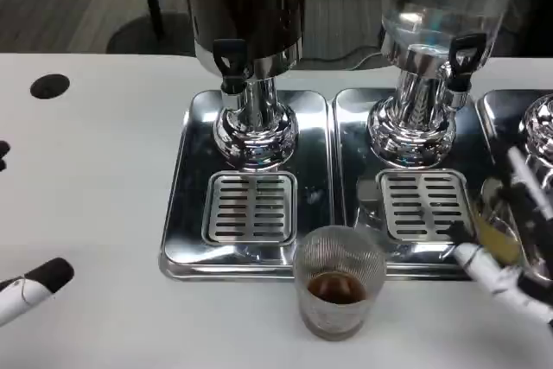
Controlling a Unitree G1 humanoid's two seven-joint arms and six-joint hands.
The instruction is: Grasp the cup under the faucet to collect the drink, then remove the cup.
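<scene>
The cup (340,282) stands by itself on the white desk (95,213), just in front of the left tray (186,170). It has a little brown drink in the bottom. It is not under the faucet (230,62) any more, and no hand touches it, so the job looks almost done.

What could go wrong? The right hand (510,239) is low and off to the right of the cup, over the edge of the middle tray (363,118). If it swings left, it could bump the cup and tip it, and the drink would spill on the desk. The cup also sits close to the tray's front edge, so a small push could knock it against the metal.

The right hand's fingers (484,267) are spread apart and hold nothing. One points up and one reaches toward the cup.

Only a bit of the left hand (33,284) shows, at the left edge and far from the cup. I cannot tell whether it is apart or closed.
</scene>
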